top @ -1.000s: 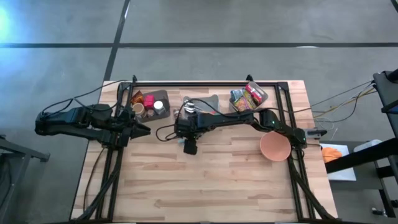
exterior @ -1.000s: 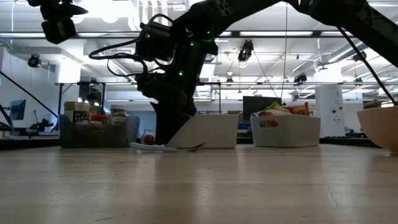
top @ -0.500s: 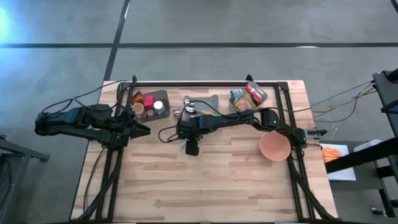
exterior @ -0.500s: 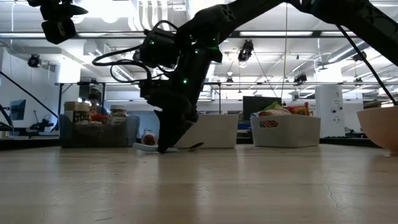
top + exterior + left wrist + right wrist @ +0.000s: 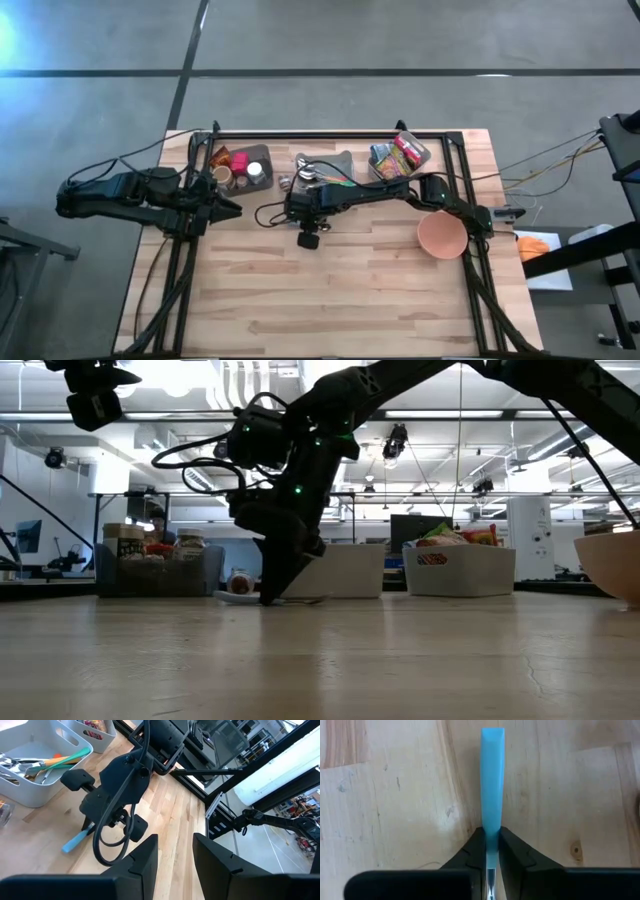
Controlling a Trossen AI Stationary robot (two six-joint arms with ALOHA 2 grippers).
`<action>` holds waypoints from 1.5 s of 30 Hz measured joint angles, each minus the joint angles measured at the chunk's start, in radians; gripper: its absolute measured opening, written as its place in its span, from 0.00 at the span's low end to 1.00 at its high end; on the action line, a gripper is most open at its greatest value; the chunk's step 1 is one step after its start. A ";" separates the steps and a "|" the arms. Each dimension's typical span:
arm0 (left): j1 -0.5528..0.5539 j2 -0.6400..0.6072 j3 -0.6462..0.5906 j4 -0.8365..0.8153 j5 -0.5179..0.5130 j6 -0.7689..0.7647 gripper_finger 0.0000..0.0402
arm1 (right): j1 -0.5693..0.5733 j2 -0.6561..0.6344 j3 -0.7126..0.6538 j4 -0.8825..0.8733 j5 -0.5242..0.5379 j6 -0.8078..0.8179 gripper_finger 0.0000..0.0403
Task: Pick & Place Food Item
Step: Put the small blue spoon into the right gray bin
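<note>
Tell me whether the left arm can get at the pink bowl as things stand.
Probably not. The pink bowl sits at the table's far right edge, while the left claw waits by the left edge. The right arm, its claw shut on the blue-handled utensil, stretches across the space between.

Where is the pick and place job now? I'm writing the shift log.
Done: the right tool has shut on the blue handle of a utensil lying on the table. In hand: nothing lifted yet. Left: lifting and placing. The left tool waits at the table's left edge.
</note>
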 joint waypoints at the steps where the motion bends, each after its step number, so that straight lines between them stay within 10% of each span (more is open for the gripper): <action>1: 0.000 0.000 0.000 0.000 0.000 0.000 0.31 | 0.002 0.000 0.004 -0.002 0.000 0.001 0.06; 34: -0.001 0.000 0.000 -0.083 0.003 -0.140 0.31 | 0.117 0.006 0.362 -0.249 0.023 -0.091 0.05; 45: 0.000 0.099 0.000 -0.076 0.284 -0.130 0.31 | 0.169 -0.045 0.478 -0.330 0.025 -0.199 0.05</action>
